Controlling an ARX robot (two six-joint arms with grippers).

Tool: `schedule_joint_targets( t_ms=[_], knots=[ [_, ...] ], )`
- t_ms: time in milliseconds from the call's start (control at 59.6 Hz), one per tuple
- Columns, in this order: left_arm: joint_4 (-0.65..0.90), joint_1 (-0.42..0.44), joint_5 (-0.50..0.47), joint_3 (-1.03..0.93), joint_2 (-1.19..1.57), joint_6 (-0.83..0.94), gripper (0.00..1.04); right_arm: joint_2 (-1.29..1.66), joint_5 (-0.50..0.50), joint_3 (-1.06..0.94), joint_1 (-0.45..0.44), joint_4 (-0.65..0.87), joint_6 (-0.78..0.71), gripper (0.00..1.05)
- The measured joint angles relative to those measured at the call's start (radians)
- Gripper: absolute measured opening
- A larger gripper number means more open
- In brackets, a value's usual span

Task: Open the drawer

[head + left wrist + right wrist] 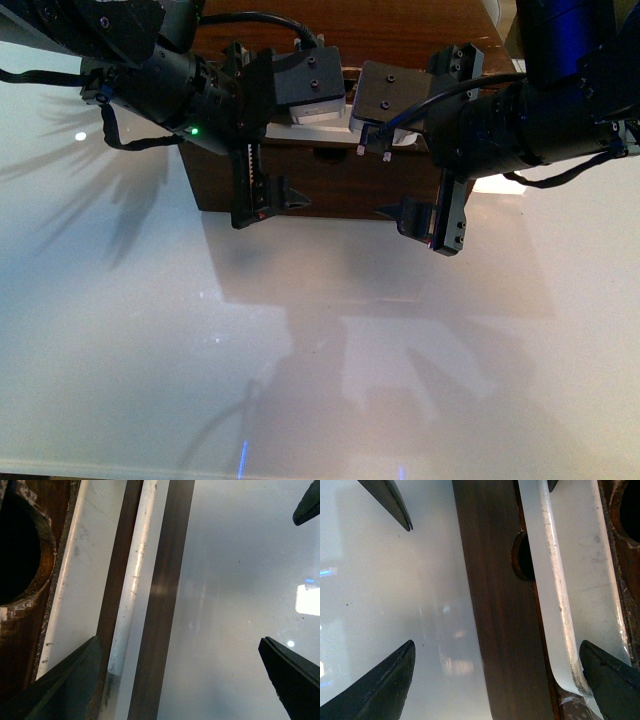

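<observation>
A glossy white table (150, 350) is carrying the work, mirroring lamps and the arms' shadows. A dark wooden cabinet (400, 30) is standing at its far side, centre, with the drawer (330, 190) facing the robot, its round finger hole cut into the front. The left arm (150, 80) and right arm (540, 120) are hanging side by side before that front, masking its upper part, each holding its jaws wide apart, gripping nothing

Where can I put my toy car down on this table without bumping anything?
The white table between the wooden drawer box and the near edge is all bare. It's crowded right at the box's front, where the left tool and right tool hang open.
</observation>
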Motion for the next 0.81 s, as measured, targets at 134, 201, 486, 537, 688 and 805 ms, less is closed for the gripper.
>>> schedule_joint_targets(
  t_ms=[134, 201, 486, 537, 688, 805],
  knots=[
    [-0.01, 0.0, 0.0, 0.004, 0.0, 0.007, 0.96, 0.013, 0.0, 0.022, 0.001, -0.02, -0.013, 0.96],
    [-0.016, 0.0, 0.0, 0.007, 0.001, 0.012, 0.96, 0.018, -0.001, 0.032, 0.002, -0.031, -0.027, 0.96],
    [-0.041, 0.0, -0.001, 0.016, 0.003, 0.045, 0.96, 0.047, -0.002, 0.089, 0.006, -0.115, -0.12, 0.96],
    [-0.041, 0.0, -0.001, 0.016, 0.003, 0.049, 0.96, 0.053, -0.002, 0.098, 0.007, -0.127, -0.14, 0.96],
    [-0.039, 0.0, 0.0, 0.016, 0.005, 0.059, 0.96, 0.067, -0.003, 0.113, 0.009, -0.132, -0.167, 0.96],
    [-0.039, -0.002, 0.0, 0.016, 0.007, 0.071, 0.96, 0.071, -0.003, 0.116, 0.011, -0.141, -0.183, 0.96]
  ],
)
